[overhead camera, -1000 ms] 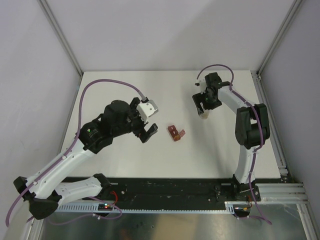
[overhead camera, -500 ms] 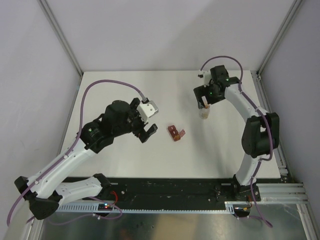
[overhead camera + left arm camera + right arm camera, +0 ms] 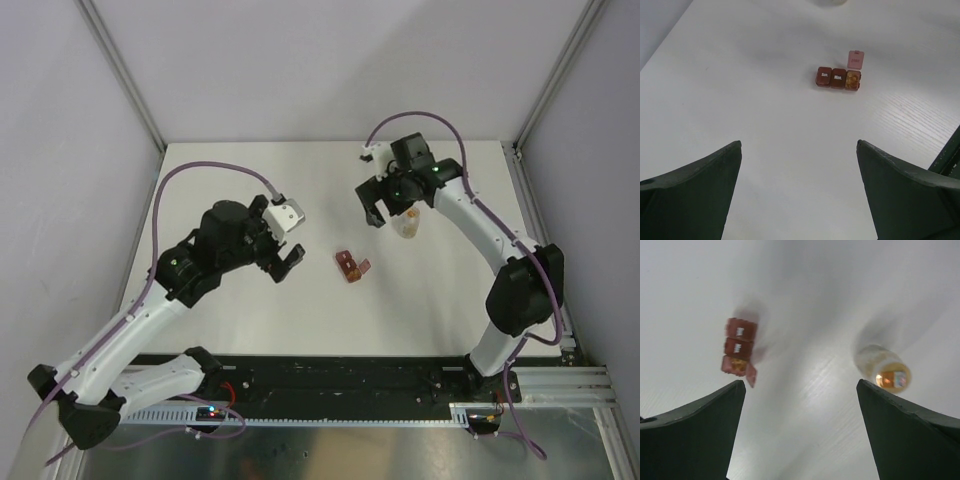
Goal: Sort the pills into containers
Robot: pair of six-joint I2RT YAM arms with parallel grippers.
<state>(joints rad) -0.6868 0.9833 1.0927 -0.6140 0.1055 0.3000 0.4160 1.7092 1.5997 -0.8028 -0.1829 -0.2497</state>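
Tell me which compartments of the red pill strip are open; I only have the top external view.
Observer: Left wrist view: on the strip, only the end compartment is open, its lid flipped back; Sun. and Mon. are shut.
Operator: Anything inside it?
Observer: Yes, orange-tan pills.
Operator: Is the right tool gripping the vial?
Observer: No. Right wrist view shows the vial on the table, apart from the open right tool.

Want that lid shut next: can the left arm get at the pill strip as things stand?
Probably yes. The pill strip lies on the table straight ahead of the left arm's open jaws, with nothing between them; the vial is off to the side.
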